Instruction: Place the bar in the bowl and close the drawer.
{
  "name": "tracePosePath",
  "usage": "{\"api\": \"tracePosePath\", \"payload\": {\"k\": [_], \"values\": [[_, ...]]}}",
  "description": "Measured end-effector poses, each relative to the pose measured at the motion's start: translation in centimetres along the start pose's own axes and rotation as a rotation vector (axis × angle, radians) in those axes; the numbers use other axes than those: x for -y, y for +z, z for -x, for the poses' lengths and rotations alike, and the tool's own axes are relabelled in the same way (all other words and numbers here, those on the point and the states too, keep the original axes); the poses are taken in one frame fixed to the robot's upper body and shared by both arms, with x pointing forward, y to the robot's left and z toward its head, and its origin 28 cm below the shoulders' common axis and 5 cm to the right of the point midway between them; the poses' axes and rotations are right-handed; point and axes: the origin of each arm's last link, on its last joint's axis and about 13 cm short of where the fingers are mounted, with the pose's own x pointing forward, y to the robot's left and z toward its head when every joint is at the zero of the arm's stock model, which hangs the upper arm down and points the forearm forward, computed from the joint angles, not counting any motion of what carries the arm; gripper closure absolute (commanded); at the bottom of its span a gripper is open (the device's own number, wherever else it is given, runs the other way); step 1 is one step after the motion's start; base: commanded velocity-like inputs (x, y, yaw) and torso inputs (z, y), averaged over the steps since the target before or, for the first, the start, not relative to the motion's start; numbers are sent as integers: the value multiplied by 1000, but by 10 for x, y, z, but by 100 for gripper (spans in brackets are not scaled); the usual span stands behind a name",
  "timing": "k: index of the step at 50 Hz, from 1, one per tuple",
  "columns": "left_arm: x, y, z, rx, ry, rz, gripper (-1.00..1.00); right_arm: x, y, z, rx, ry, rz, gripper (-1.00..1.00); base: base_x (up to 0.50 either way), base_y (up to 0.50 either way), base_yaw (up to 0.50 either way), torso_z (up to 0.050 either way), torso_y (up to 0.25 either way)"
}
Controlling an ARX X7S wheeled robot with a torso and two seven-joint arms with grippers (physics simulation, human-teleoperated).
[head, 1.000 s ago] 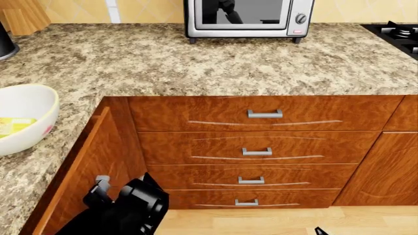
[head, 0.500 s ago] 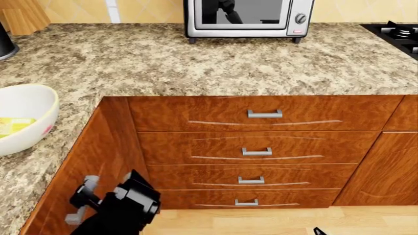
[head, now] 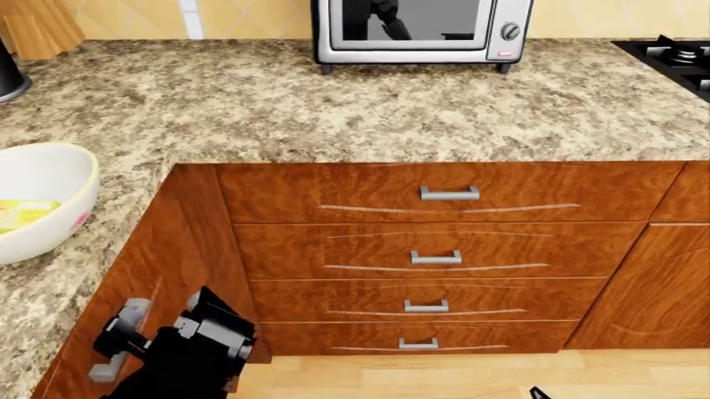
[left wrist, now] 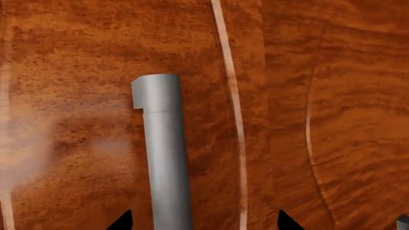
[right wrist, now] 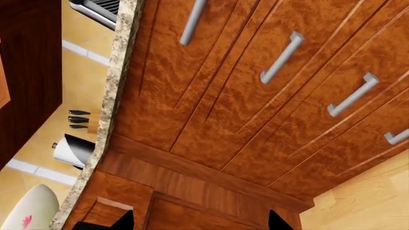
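Note:
The white bowl [head: 39,199] stands on the counter at the left, with the pale yellow bar [head: 22,214] lying inside it. Below the counter's left run, the drawer [head: 161,266] shows only its reddish-brown front, drawn in under the counter edge, and none of its inside. Its silver handle [head: 120,332] is just ahead of my left gripper [head: 178,331]. In the left wrist view the handle [left wrist: 164,153] runs between the spread tips of the open left gripper [left wrist: 204,225], closer to one tip, unclamped. My right gripper [right wrist: 199,224] is open and empty, low by the floor, facing the cabinets; the bowl [right wrist: 28,211] shows at that view's edge.
Four stacked drawer fronts [head: 444,258] with short silver handles face me. A microwave [head: 420,29] stands at the back of the granite counter [head: 367,108], a stove [head: 677,58] at the far right. Wooden floor [head: 444,374] lies below.
The drawer front has moved left, in under the counter edge, and its top edge no longer shows. My left gripper has followed it leftward with the handle. The bowl and bar have not moved.

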Motion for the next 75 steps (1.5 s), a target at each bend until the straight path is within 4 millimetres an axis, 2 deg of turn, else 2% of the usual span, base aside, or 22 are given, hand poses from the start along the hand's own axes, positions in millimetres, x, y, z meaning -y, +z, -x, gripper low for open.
{"api": "tracePosePath", "payload": {"k": [18,75], "values": [[-5,-5,-8,-39,45,11,-100,0,-2,-1,-6,1,1,-100,0,0,0,1,1],[-12,-8,-15,-86,130,31,-100,1,-9,0,-11,10,-1,-100,0,0,0,0,1]]}}
